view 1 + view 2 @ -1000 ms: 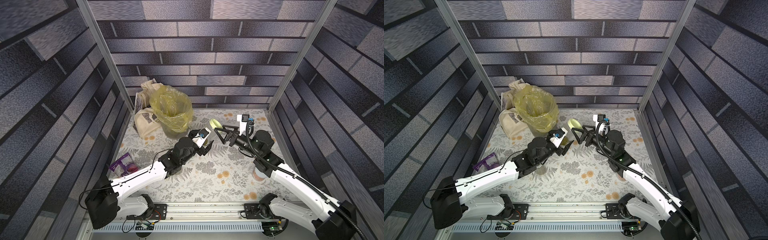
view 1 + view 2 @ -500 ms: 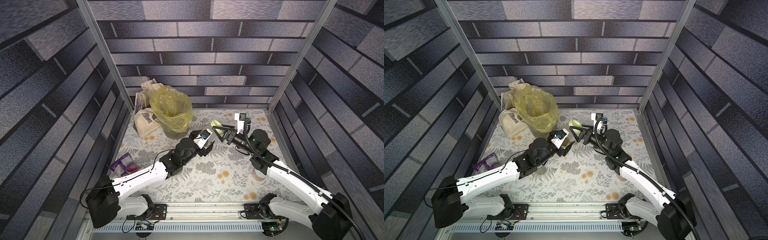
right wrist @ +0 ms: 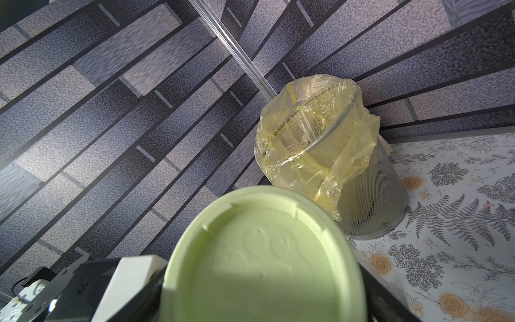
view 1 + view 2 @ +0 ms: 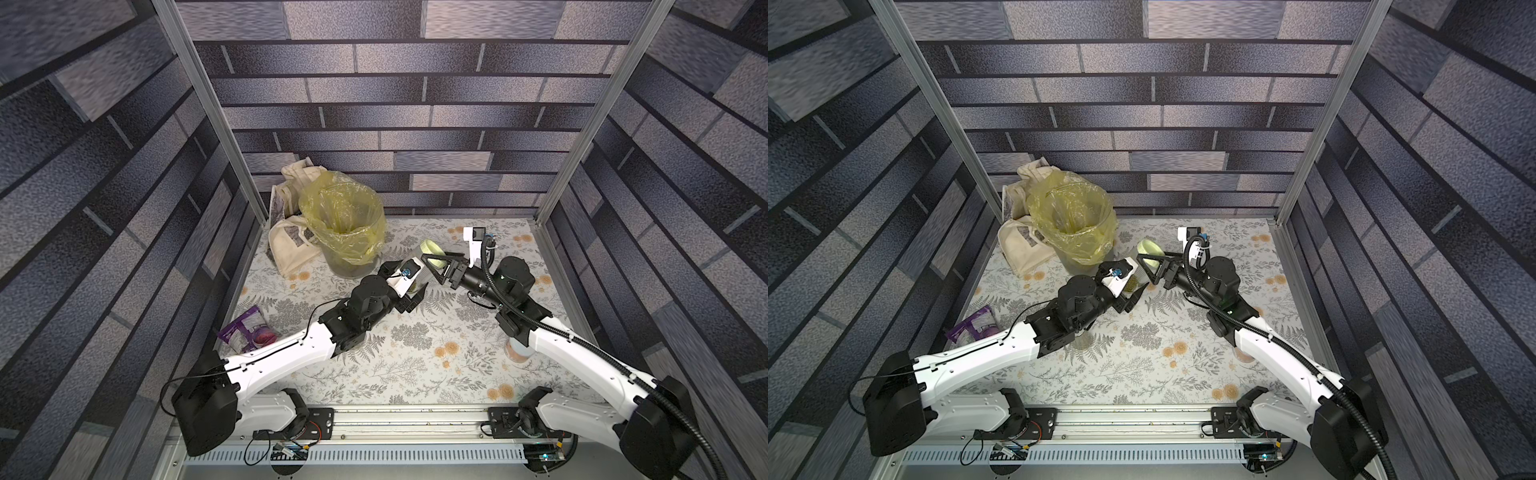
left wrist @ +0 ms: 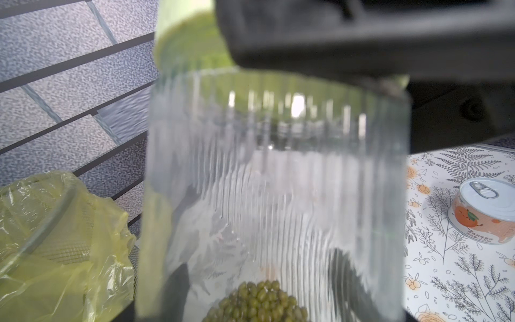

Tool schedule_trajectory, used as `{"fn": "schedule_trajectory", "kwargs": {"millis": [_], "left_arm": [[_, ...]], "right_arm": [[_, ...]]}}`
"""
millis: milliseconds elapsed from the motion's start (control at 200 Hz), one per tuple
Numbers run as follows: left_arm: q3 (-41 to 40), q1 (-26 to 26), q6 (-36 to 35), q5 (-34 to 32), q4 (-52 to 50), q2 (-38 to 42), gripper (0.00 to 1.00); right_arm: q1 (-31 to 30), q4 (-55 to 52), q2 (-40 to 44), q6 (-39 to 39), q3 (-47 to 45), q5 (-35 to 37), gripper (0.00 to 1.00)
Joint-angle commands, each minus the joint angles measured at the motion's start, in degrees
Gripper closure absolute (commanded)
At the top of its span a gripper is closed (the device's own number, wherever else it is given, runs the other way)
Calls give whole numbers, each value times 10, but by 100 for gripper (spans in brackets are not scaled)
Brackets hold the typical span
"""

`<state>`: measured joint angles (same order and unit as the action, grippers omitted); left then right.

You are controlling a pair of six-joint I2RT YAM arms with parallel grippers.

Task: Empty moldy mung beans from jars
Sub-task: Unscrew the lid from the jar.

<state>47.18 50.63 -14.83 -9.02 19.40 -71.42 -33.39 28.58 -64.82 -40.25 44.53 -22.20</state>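
My left gripper (image 4: 409,281) is shut on a clear ribbed jar (image 4: 415,272), holding it tilted above the floral table, to the right of the bin. A small heap of olive-green mung beans (image 5: 259,301) lies in the jar's low end (image 5: 278,181). The jar's pale green lid (image 3: 262,264) is on, also seen in both top views (image 4: 432,249) (image 4: 1150,248). My right gripper (image 4: 434,258) reaches in from the right. One black finger (image 3: 374,281) presses each side of the lid's rim. Another clear jar shows under my left forearm.
A grey mesh bin lined with a yellow bag (image 4: 345,232) stands at the back left, just beyond the jar. A cream cloth bag (image 4: 291,249) leans behind it. A purple pouch (image 4: 249,332) lies by the left wall. A pull-tab can (image 5: 487,209) stands under my right forearm.
My right gripper has moved left onto the lid and its jaws have narrowed around it. The left arm and the jar have stayed put.
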Motion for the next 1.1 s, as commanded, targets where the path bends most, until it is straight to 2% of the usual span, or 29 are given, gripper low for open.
{"fn": "schedule_trajectory", "kwargs": {"millis": [0,180,275,576,721,922,1097], "left_arm": [[22,-2,5,11,28,10,52],[23,-2,6,13,24,8,52],[22,-3,6,14,24,7,53],[21,-7,14,31,12,10,53],[14,-62,80,121,-9,34,53],[2,-160,145,277,-18,69,53],[9,-175,135,316,-39,74,53]], "right_arm": [[-3,21,2,-1,20,-8,9],[-3,20,2,6,24,-4,9],[-3,17,0,11,25,-4,16],[-2,13,0,21,21,-3,27],[5,-2,1,36,26,-19,28],[15,21,-26,36,38,-97,29],[18,46,-43,33,44,-130,30]]}}
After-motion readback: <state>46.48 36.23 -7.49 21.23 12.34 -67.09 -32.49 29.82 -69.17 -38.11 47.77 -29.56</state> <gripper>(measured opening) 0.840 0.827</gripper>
